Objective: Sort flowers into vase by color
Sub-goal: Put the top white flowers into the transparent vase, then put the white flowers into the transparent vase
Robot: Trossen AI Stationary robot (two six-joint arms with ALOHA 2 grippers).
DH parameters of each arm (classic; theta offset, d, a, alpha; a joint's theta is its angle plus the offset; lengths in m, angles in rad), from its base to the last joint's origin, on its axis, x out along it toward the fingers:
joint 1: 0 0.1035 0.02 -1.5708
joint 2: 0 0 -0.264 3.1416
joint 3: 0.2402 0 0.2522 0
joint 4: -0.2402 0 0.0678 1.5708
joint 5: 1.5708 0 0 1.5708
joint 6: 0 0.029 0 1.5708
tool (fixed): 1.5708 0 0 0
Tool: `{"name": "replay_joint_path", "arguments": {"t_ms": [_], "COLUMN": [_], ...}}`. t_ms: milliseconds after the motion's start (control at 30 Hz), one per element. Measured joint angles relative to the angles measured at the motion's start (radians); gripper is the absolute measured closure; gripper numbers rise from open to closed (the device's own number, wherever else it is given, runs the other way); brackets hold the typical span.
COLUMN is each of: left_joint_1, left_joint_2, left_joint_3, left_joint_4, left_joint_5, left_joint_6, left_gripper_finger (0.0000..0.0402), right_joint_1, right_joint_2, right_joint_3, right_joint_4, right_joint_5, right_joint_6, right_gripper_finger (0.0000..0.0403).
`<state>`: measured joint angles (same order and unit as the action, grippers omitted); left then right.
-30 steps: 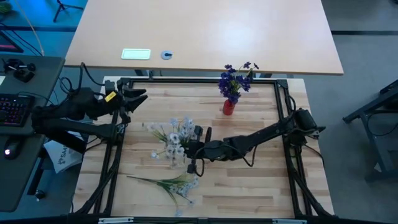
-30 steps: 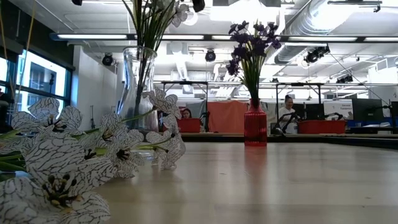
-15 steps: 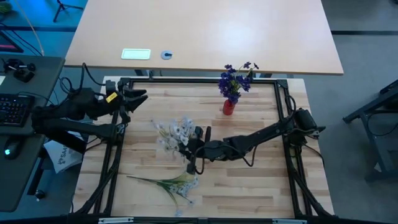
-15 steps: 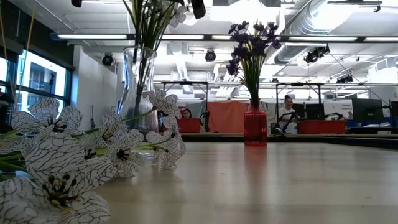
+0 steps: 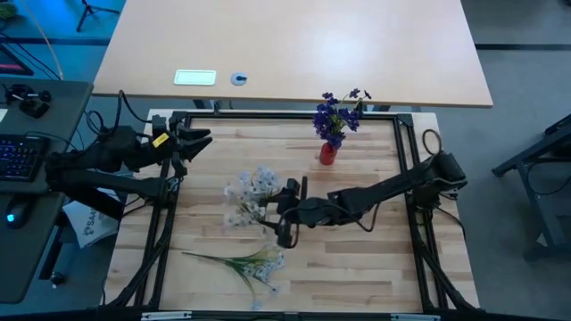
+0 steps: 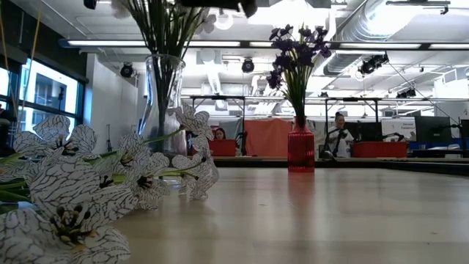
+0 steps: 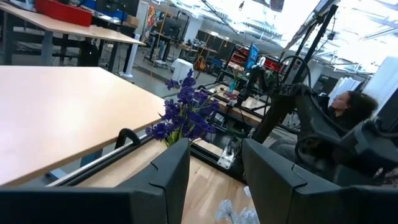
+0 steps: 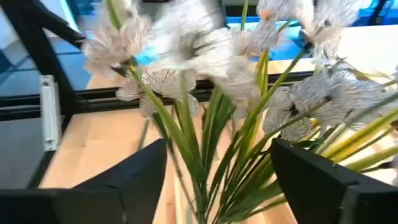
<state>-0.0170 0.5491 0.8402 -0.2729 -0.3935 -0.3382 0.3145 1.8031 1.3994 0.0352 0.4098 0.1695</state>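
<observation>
A red vase stands at the far side of the table and holds dark purple flowers; the low view shows the vase upright. A clear glass vase holds white flower sprigs on green stems. My right gripper is open beside that bunch, one finger on either side of the stems. Another white sprig lies flat near the table's near edge. My left gripper waits open at the far left, nothing between its fingers.
A black frame runs along the wooden tabletop's far edge and down its sides. The lying sprig's large white blossoms fill the low view's left foreground. Bare wood lies to the right of the lying sprig. People sit in the room beyond.
My right gripper has opened and let go of the white sprig's stems, then drawn back a little toward the table's right edge. The sprig now stands more upright in the clear vase, its blossoms gathered closer together over it.
</observation>
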Motion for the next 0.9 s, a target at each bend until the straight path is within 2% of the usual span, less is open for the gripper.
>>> {"name": "replay_joint_path", "arguments": {"t_ms": [100,233,300,433,600,700,800,900], "left_joint_1": [0.000,0.000,-0.002,-0.044,-0.155,-0.244,-0.349,-0.475], "left_joint_2": [0.002,0.003,0.019,0.086,0.183,0.229,0.275,0.321], "left_joint_3": [0.000,0.002,0.024,0.095,0.181,0.227,0.235,0.197], "left_joint_4": [0.000,-0.017,-0.086,-0.329,-0.584,-0.765,-0.939,-0.950], "left_joint_5": [0.000,0.005,0.033,0.147,0.370,0.470,0.495,0.482], "left_joint_6": [0.000,0.008,0.015,-0.026,-0.129,-0.251,-0.382,-0.480], "left_gripper_finger": [0.0266,0.0266,0.0266,0.0269,0.0280,0.0288,0.0296,0.0302], "right_joint_1": [0.000,0.003,0.005,0.014,0.033,0.045,0.056,0.058], "right_joint_2": [-0.055,-0.138,-0.182,-0.258,-0.312,-0.321,-0.320,-0.314], "right_joint_3": [0.000,0.000,0.000,0.000,0.000,0.000,0.000,0.000], "right_joint_4": [-0.074,-0.214,-0.303,-0.469,-0.602,-0.645,-0.678,-0.708], "right_joint_5": [-0.042,-0.106,-0.134,-0.145,-0.133,-0.133,-0.133,-0.130], "right_joint_6": [0.007,0.031,0.057,0.114,0.146,0.146,0.145,0.145], "right_gripper_finger": [0.0098,0.0092,0.0091,0.0091,0.0091,0.0091,0.0091,0.0091]}}
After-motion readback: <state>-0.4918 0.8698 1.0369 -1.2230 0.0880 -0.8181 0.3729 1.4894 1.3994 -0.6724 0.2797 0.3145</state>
